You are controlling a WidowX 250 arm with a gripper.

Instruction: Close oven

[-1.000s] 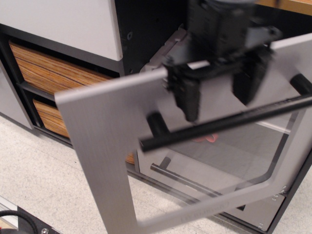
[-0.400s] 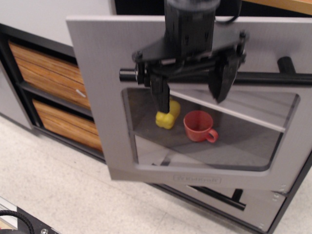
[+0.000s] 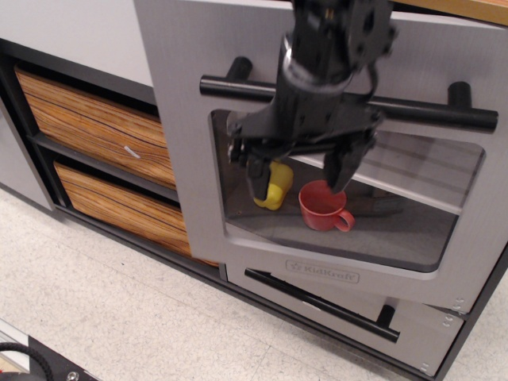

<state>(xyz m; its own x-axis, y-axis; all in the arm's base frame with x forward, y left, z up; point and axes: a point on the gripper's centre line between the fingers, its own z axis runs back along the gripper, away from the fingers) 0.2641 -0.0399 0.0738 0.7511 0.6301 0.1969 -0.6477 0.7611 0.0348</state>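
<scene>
Two fingers of our hand [image 3: 300, 176] hang spread and empty before the oven [image 3: 190, 95] door, just below its black handle [image 3: 349, 99]. We judge the door upright and nearly shut; a final push should seat it. Whether it sits flush is unclear, and the arm hides part of the window

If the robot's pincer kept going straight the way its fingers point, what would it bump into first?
The pincer points downward in front of the oven door, which looks about shut. Going straight on, it would probably slide down past the window and meet the black handle of the grey drawer below, though depth is hard to judge from this one view.
</scene>
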